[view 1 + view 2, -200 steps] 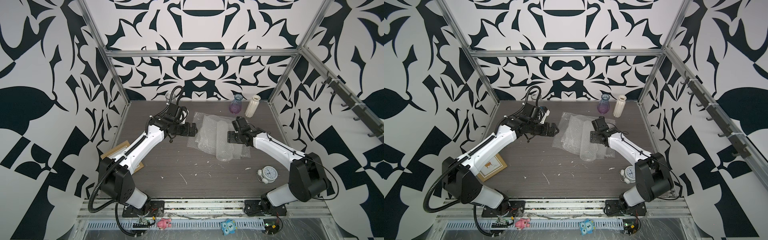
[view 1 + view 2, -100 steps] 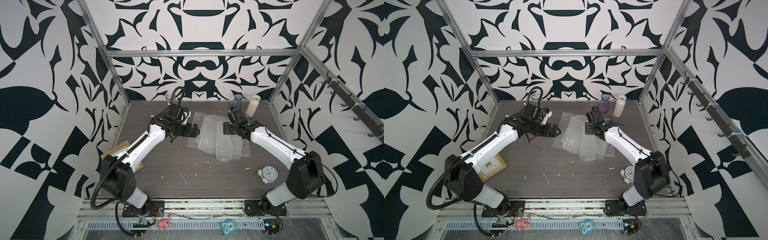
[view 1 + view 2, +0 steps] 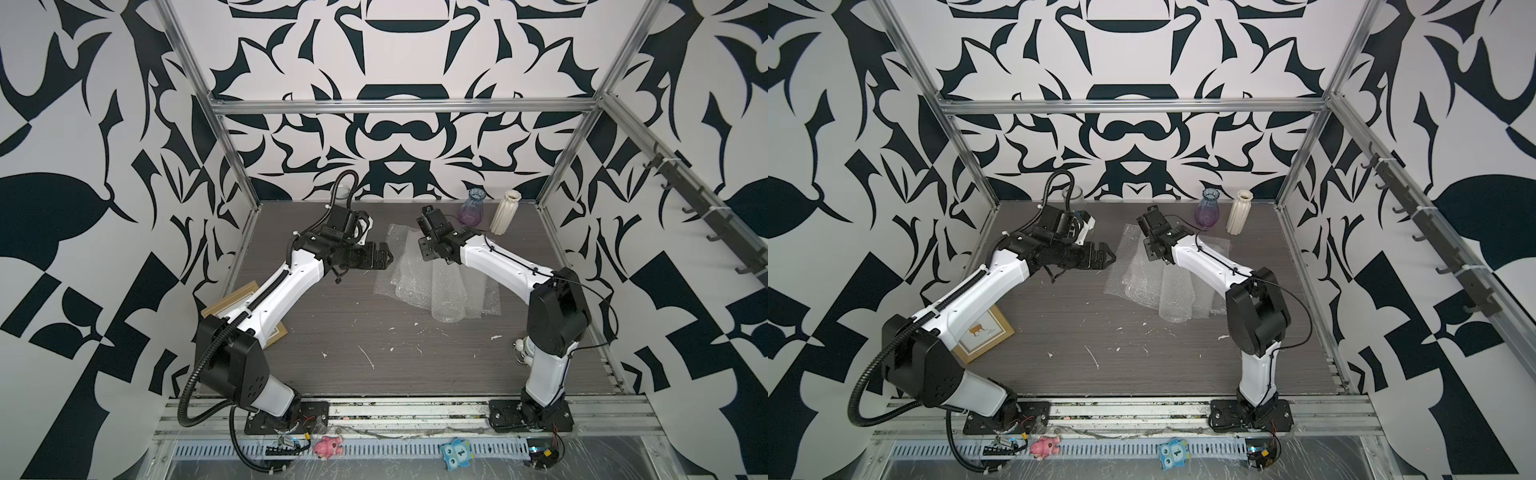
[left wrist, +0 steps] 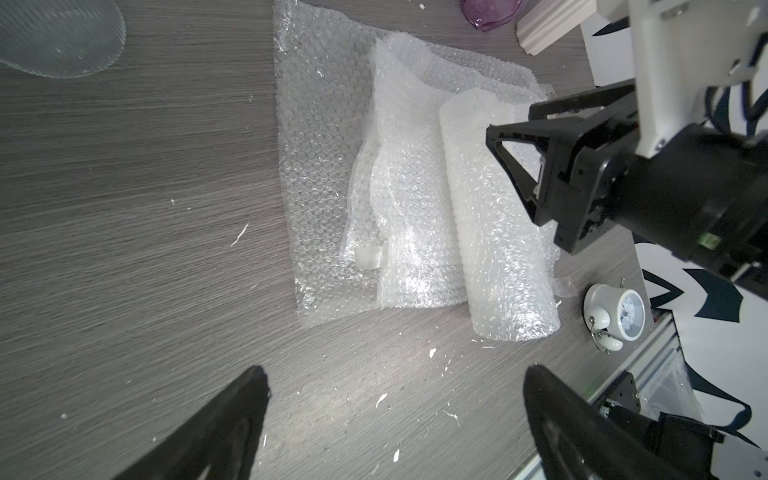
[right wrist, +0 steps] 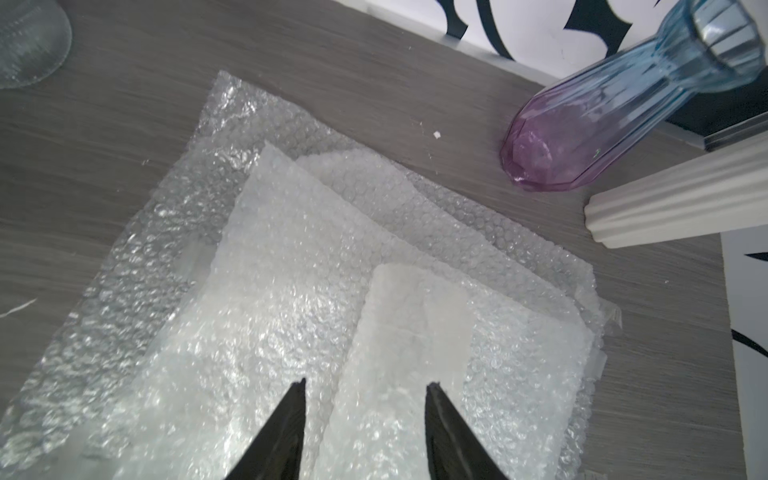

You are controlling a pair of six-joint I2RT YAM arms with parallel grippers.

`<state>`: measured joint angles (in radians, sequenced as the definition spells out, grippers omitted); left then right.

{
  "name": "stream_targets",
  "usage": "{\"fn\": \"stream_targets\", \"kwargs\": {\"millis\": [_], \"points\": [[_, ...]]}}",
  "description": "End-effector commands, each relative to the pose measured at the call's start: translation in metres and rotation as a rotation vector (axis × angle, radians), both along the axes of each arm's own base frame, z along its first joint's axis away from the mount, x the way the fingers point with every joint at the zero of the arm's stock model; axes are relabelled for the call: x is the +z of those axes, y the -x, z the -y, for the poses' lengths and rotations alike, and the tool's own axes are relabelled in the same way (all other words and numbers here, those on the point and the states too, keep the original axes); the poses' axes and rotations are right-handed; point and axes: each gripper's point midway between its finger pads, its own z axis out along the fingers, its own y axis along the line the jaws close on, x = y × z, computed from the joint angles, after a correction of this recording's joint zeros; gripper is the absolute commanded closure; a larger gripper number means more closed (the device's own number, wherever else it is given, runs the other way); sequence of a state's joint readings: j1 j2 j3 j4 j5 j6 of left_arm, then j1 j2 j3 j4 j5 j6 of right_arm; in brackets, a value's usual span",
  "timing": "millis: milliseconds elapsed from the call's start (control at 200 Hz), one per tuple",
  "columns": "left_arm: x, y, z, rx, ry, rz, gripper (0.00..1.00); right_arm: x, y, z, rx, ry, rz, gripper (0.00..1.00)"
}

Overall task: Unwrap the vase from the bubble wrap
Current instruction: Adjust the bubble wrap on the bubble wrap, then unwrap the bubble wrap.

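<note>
Right gripper (image 5: 366,384), narrowing and empty, shifts along the bubble wrap (image 3: 432,286) toward the table's (image 3: 332,320) far edge; left gripper (image 4: 395,374) gapes wide; unwrapping apparently complete.

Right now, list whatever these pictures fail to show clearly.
- Rolled bubble wrap: left wrist view; cloudy layers hide whether anything is inside.
- Alarm clock: a top view; right arm covers most.
- Clear glass vessel: a top view; left arm's cable crosses it.
- Right pincer: right wrist view; the edge cuts all but fingertips.
</note>
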<state>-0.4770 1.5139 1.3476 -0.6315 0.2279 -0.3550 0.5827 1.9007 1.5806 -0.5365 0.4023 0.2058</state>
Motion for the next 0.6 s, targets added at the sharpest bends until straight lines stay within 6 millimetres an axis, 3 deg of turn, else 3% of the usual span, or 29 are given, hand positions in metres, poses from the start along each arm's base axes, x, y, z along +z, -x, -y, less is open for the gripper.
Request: {"fn": "stream_targets", "kwargs": {"millis": [0, 210, 595], "points": [[0.001, 0.001, -0.004, 0.017, 0.005, 0.004, 0.01, 0.014, -0.008, 0.003, -0.008, 0.084, 0.041, 0.53], [-0.007, -0.001, -0.001, 0.013, 0.009, -0.024, 0.00, -0.001, -0.008, -0.007, 0.014, 0.218, 0.044, 0.59], [-0.016, -0.003, 0.001, 0.015, 0.017, -0.056, 0.01, -0.018, -0.011, 0.007, -0.021, 0.348, 0.041, 0.65]]}}
